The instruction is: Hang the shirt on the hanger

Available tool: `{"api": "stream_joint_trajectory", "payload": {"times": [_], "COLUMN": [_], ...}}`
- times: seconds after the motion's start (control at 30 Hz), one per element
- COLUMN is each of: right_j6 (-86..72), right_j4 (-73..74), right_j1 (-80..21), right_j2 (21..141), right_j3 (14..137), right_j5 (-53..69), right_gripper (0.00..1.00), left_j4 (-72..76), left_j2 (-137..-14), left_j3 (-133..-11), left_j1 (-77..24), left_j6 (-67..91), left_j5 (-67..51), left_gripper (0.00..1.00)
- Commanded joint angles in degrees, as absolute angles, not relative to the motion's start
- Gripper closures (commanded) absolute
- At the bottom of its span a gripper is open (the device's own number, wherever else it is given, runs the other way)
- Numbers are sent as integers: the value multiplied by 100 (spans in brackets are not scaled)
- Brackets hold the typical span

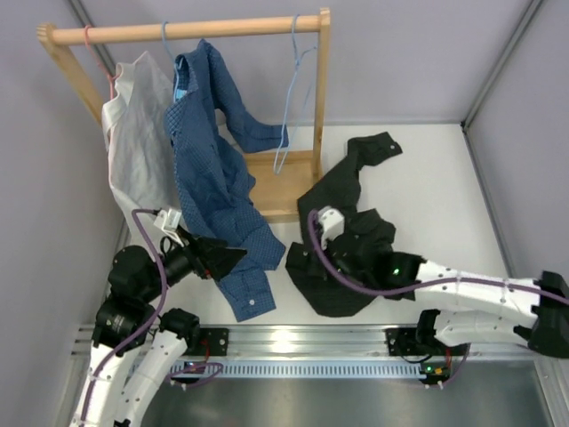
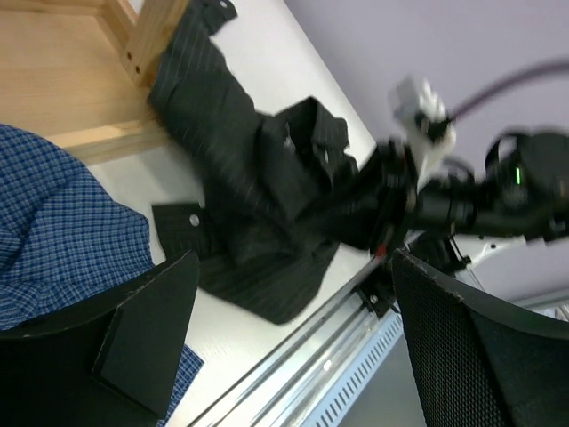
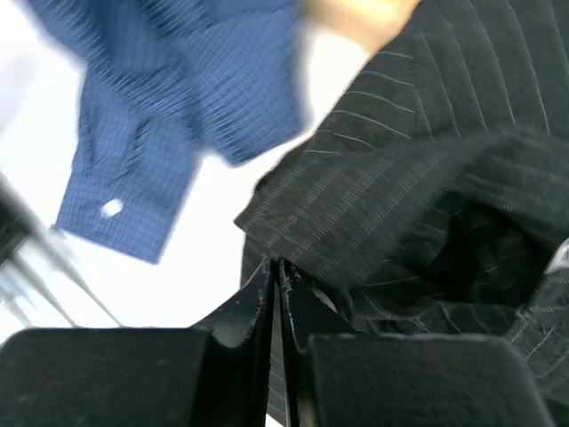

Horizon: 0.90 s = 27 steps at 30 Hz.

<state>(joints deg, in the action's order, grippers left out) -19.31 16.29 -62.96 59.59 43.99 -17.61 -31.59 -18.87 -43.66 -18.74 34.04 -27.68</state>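
We see our right gripper [image 3: 274, 267] pinched shut on the edge of the black shirt [image 1: 356, 240] crumpled on the table [image 1: 427, 178], our left gripper [image 2: 293, 262] open, and the light-blue hanger [image 1: 291, 93] hanging on the rack [image 1: 187, 31].

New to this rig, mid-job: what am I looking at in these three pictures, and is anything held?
Two robot arms are bolted at a table's near edge. The overhead picture shows both: the left arm and the right arm. The other two pictures come from wrist cameras, looking past each arm's own jaws. The shirt, black with pinstripes, lies crumpled on the table. The hanger, light blue, hangs empty on the wooden rack, beside a blue shirt and a grey shirt. The left jaws stand open, holding nothing. The right jaws are shut at the shirt's edge; whether cloth is caught, I cannot tell.
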Motion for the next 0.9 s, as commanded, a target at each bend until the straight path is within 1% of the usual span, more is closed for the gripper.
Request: {"api": "stream_joint_trajectory", "payload": {"times": [0.0,0.07,0.1,0.13,0.17,0.2,0.3,0.37,0.43,0.47,0.5,0.57,0.6,0.63,0.67,0.7,0.77,0.8,0.83,0.87], "right_j6": [-2680,-2873,-2883,-2926,-2935,-2892,-2812,-2926,-3032,-3041,-3015,-2866,-2752,-2568,-2488,-2383,-2137,-2066,-1987,-1960], "right_j4": [739,738,747,782,843,948,1378,2002,2458,2583,2680,2908,2909,2918,2883,2865,2883,2883,2892,2892], "right_j1": [-7738,-8076,-8173,-8261,-8270,-8262,-8218,-8104,-7526,-7202,-6302,-5130,-4036,-3530,-3150,-2616,-2322,-2207,-2189,-2180], "right_j2": [6634,7092,7154,7128,7041,6918,6198,5575,5013,4853,4756,4746,4816,5138,5342,5840,6448,6756,7333,7600], "right_j3": [4622,4798,4895,4913,4922,4870,4869,4878,4878,4887,4887,4983,5036,5106,5263,5386,5833,5993,6116,6300], "right_j5": [-3356,-3847,-3850,-3841,-3754,-3657,-3314,-3226,-3112,-2859,-2691,-1744,-1340,-535,-205,-2,786,991,1185,1543], "right_gripper": [95,89,84,67,57,34,10,7,5,6,8,10,11,12,12,12,11,8,8,8], "left_j4": [-2575,-2584,-2627,-2715,-2812,-3047,-3356,-3375,-3384,-3375,-3375,-3375,-3375,-3375,-3375,-3375,-3375,-3375,-3375,-3375], "left_j2": [-1601,-1425,-1346,-1249,-1231,-1248,-1345,-1354,-1362,-1380,-1380,-1328,-1310,-1301,-1292,-1318,-1362,-1380,-1423,-1441], "left_j3": [-4245,-4149,-4131,-4131,-4166,-4201,-4254,-4210,-4149,-4148,-4148,-4140,-4122,-4122,-4113,-4105,-4104,-4104,-4104,-4113], "left_j1": [-1846,-1837,-1846,-1846,-1846,-1837,-1846,-1846,-1846,-1846,-1846,-1846,-1846,-1846,-1837,-1846,-1837,-1846,-1846,-1846], "left_j6": [3647,3674,3630,3604,3551,3403,3113,3041,3015,3006,2988,2980,2988,2988,2988,2980,2971,2962,2953,2944], "left_j5": [-2262,-1961,-1734,-1618,-1495,-1277,-994,-870,-905,-966,-975,-976,-976,-976,-984,-1010,-1037,-1046,-1046,-1063], "left_gripper": [8,9,9,9,10,10,10,10,10,10,10,9,10,10,10,10,9,9,9,9]}}
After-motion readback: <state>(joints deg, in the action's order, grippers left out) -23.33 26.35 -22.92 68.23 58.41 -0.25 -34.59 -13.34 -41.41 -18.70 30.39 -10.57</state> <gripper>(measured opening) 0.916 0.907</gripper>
